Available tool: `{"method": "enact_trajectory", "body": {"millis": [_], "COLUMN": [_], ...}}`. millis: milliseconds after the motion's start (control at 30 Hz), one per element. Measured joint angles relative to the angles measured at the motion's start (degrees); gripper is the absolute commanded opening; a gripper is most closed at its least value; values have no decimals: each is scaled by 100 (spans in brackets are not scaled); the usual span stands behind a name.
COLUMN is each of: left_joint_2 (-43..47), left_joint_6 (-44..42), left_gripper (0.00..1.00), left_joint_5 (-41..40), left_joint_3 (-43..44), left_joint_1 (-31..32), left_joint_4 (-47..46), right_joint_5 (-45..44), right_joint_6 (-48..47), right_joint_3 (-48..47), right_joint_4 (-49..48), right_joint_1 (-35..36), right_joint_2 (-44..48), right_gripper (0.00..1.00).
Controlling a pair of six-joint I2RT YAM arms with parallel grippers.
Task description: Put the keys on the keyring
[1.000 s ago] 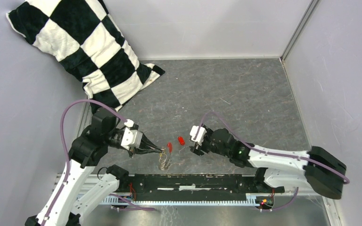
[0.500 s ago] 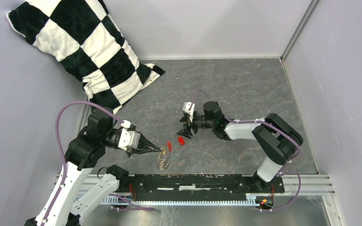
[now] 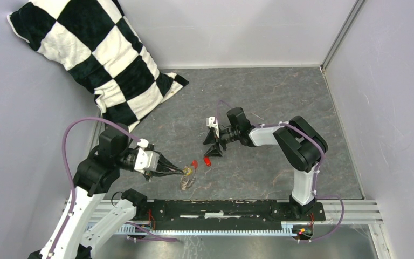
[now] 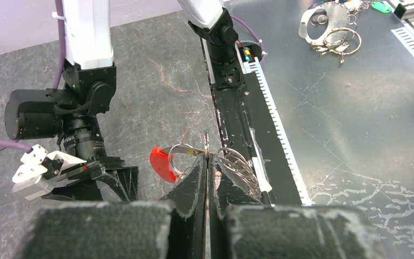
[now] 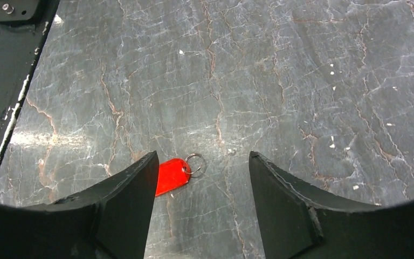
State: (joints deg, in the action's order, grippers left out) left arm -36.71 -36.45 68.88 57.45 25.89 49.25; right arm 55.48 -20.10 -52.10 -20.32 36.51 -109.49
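Found left hand (image 4: 207,162) pinched shut on the keyring (image 4: 236,163). Noted hanging red key (image 4: 163,164) at the keyring, seemingly threaded. Recorded loose red key (image 5: 171,175) flat on surface (image 5: 302,81) near the keyring, under right hand (image 5: 202,157), spread open.

**Tally: two red keys, one keyring, two arms**

Two keys with red heads are in sight: one red key (image 3: 194,163) and a second red key (image 3: 207,161). There is one keyring (image 4: 240,167) of wire loops. Two arms each carry one claw, the left claw (image 3: 185,172) and the right claw (image 3: 212,151). One chequered pillow (image 3: 91,54) lies on the one desk (image 3: 280,102). Beyond the rail sit one green tag (image 4: 380,6) and a heap of spare rings (image 4: 331,35) too tangled to count.
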Motion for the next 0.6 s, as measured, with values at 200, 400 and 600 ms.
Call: {"method": "enact_trajectory", "body": {"millis": [200,400,600], "left_joint_2": [2,2,26], "left_joint_6": [2,2,2], "left_gripper": [2,2,2], "left_joint_5": [0,-9,-103], "left_joint_3": [15,37,50], "left_joint_1": [2,0,2], "left_joint_4": [-9,-13,-35], "right_joint_5": [129,190,205], "right_joint_6": [-796,-1375,-1709], "right_joint_3": [-553,-1056,-1143], "right_joint_4": [977,1816,2170], "right_joint_1": [2,2,0], "right_joint_2": [-313,-664,-667], "right_gripper": [58,57,55]}}
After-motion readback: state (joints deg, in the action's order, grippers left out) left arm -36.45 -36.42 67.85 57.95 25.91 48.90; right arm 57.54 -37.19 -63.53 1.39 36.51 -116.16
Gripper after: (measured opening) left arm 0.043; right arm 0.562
